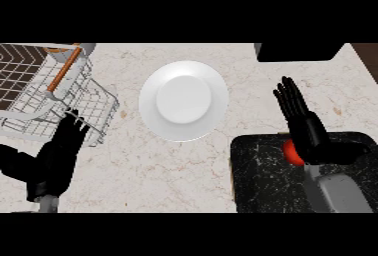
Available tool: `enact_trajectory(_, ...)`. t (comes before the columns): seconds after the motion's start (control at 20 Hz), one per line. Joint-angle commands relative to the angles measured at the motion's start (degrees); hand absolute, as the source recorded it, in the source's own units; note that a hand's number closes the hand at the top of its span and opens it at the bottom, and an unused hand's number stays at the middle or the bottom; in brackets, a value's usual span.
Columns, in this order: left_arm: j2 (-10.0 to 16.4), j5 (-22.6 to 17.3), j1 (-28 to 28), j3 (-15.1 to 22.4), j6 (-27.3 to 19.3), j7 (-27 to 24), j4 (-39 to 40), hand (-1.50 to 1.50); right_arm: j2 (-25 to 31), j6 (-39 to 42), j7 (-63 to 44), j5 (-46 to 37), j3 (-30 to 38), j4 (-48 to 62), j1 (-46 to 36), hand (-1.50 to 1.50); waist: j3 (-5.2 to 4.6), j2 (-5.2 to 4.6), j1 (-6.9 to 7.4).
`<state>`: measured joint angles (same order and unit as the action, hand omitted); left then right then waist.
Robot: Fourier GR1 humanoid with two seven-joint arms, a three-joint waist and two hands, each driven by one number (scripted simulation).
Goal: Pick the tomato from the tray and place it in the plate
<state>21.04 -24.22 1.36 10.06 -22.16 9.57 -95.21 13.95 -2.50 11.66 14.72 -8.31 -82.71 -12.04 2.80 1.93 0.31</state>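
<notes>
A red tomato (292, 151) lies on the dark speckled tray (266, 175) at the lower right, mostly hidden behind my right hand (303, 122). That hand is above the tray's far edge with its fingers straight and pointing away from me, open, its palm beside the tomato. A white round plate (183, 100) sits on the marble counter in the middle, with nothing on it. My left hand (60, 152) rests open at the lower left, fingers up, in front of the wire basket.
A white wire dish rack (44, 95) with an orange-handled item (60, 75) fills the upper left. A black box-like object (299, 51) stands at the counter's far right edge. Bare marble lies between the plate and the tray.
</notes>
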Motion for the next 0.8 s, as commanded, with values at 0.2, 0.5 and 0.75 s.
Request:
enact_trajectory(0.2,9.2,7.2,-9.1,-0.2,5.8,-4.3,-4.4,0.00,-1.5,9.7,-2.5,-5.0,-13.5,-2.1,-9.5,1.50,-2.84,-1.98,1.00)
enact_trajectory(0.5,10.1,7.7,-10.7,0.4,6.8,-4.1,-3.2,0.00,5.0,-6.3,-9.9,-30.5,-18.7,3.9,-7.4,1.50,-2.92,-2.01,-2.08)
enact_trajectory(0.75,10.7,7.6,-11.9,-1.1,8.6,-6.7,0.0,0.00,-5.9,-14.1,0.8,-23.7,-16.9,0.8,2.0,-1.50,-2.74,-1.95,-2.39)
